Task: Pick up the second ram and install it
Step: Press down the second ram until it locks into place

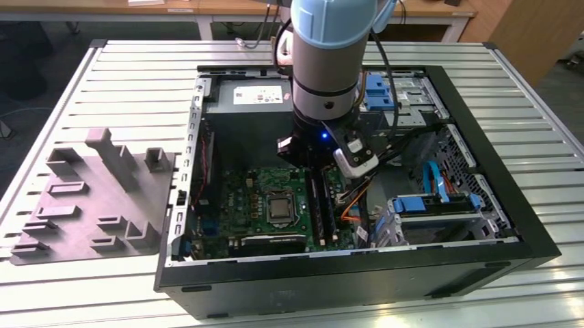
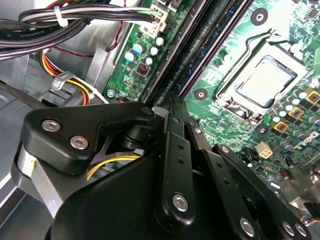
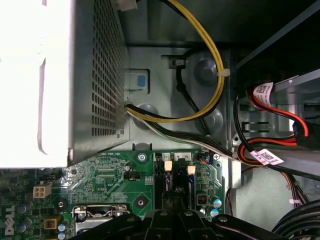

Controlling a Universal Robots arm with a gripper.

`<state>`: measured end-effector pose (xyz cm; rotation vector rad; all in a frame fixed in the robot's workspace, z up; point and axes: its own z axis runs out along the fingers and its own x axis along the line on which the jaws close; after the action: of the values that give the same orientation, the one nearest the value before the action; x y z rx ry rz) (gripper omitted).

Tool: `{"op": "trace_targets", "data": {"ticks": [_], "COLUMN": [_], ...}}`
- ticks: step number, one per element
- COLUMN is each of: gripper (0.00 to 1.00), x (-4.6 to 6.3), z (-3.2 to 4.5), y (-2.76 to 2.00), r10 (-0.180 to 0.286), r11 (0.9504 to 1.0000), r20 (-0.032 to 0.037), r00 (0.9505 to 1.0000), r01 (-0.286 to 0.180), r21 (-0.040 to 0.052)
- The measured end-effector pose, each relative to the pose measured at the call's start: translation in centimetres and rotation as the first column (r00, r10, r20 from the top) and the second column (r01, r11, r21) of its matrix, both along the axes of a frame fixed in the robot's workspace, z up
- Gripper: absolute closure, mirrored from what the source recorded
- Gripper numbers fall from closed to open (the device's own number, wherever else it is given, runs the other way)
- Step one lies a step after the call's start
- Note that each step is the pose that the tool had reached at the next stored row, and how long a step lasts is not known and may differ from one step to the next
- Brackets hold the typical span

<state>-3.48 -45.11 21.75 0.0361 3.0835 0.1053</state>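
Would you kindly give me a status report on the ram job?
Pincer low over motherboard memory slots. Whether it carries the second ram: cannot tell. Cable bundle alongside.

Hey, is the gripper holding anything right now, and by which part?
Cannot be told: the gripper is down at the long black slots, its own body hiding any hold.

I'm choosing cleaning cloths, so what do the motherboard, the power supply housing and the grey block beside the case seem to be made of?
The motherboard looks like glossy green laminate circuit board, with shiny solder points and metal parts. The power supply housing looks like bare sheet metal: dull silver, punched with a vent grid. The grey block looks like matte moulded or printed plastic, uniformly grey; the material is uncertain.
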Motion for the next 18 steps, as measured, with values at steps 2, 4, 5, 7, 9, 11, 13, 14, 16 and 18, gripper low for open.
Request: {"op": "trace_targets", "data": {"ticks": [2, 4, 5, 7, 9, 11, 13, 14, 16, 18], "gripper": [0.89, 0.89, 0.89, 0.89, 0.89, 0.89, 0.89, 0.89, 0.89, 0.89], "x": [0.0, 0.0, 0.0, 0.0, 0.0, 0.0, 0.0, 0.0, 0.0, 0.01], "z": [-0.09, -0.1, -0.1, -0.11, -0.11, -0.15, -0.17, -0.18, -0.09, 0.29], "y": [-0.01, -0.01, -0.01, 0.0, 0.0, -0.01, -0.01, 0.0, 0.0, 0.03], "r10": [0.0, 0.0, 0.0, 0.0, 0.0, 0.0, 0.0, 0.0, 0.0, 0.0], "r11": [1.0, 1.0, 1.0, 1.0, 1.0, 1.0, 1.0, 1.0, 1.0, 1.0], "r20": [0.0004, 0.0005, 0.0006, 0.0006, 0.0006, 0.0008, 0.0011, 0.0011, 0.0015, 0.002], "r00": [1.0, 1.0, 1.0, 1.0, 1.0, 1.0, 1.0, 1.0, 1.0, 1.0], "r01": [0.0, 0.0, 0.0, 0.0, 0.0, 0.0, 0.0, 0.0, 0.0, 0.0], "r21": [-0.0004, -0.0004, -0.0003, -0.0002, -0.0001, -0.0002, -0.0004, -0.0003, 0.0004, 0.0022]}}
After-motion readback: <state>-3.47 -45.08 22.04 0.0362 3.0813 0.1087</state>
